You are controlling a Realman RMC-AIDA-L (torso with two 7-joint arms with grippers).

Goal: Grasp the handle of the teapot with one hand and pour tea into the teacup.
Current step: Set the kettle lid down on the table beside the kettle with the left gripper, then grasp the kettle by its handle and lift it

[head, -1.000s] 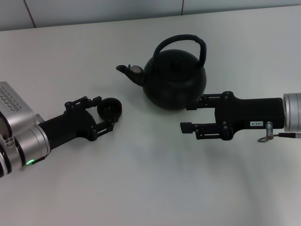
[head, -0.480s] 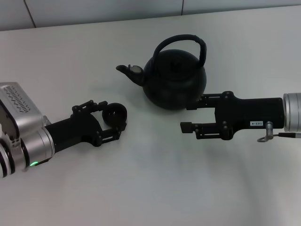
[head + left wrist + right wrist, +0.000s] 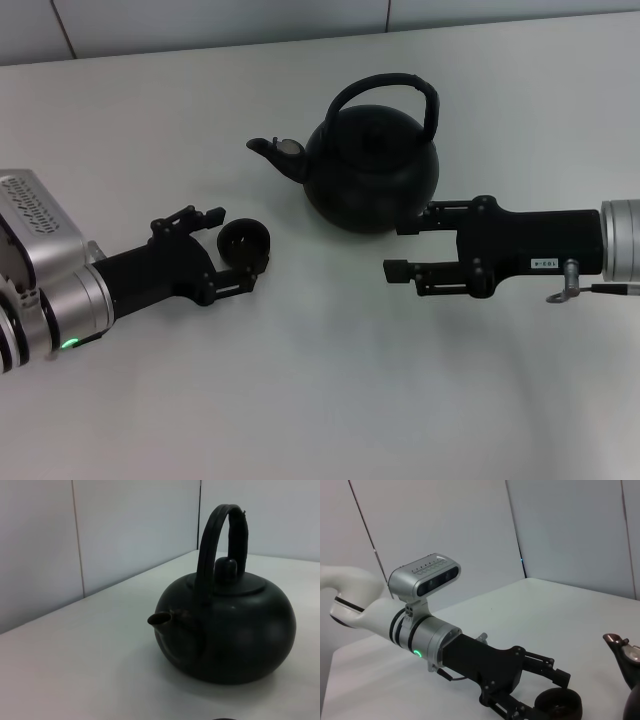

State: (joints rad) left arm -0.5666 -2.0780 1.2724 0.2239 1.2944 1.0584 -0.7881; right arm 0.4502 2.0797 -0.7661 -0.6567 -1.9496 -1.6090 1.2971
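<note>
The matte-black teapot (image 3: 370, 172) stands on the white table, spout to the left, its arched handle (image 3: 386, 86) upright and free. The small black teacup (image 3: 243, 243) stands on the table in front of the spout. My left gripper (image 3: 228, 250) is open around the teacup, with its fingers apart from the cup's sides. My right gripper (image 3: 400, 245) is open and empty, level with the table by the teapot's near right side. The left wrist view shows the teapot (image 3: 225, 627) and handle (image 3: 220, 540) side on. The right wrist view shows the teacup (image 3: 559, 707) between the left fingers. No tea shows.
The white table (image 3: 300, 400) stretches around both arms, with a pale wall (image 3: 200, 20) behind its far edge. The left arm's silver wrist and camera housing (image 3: 30, 260) lie at the near left.
My left gripper brought the teacup a little to the right and nearer, then its fingers spread and drew back slightly. The cup now stands alone. The right arm and teapot have not moved.
</note>
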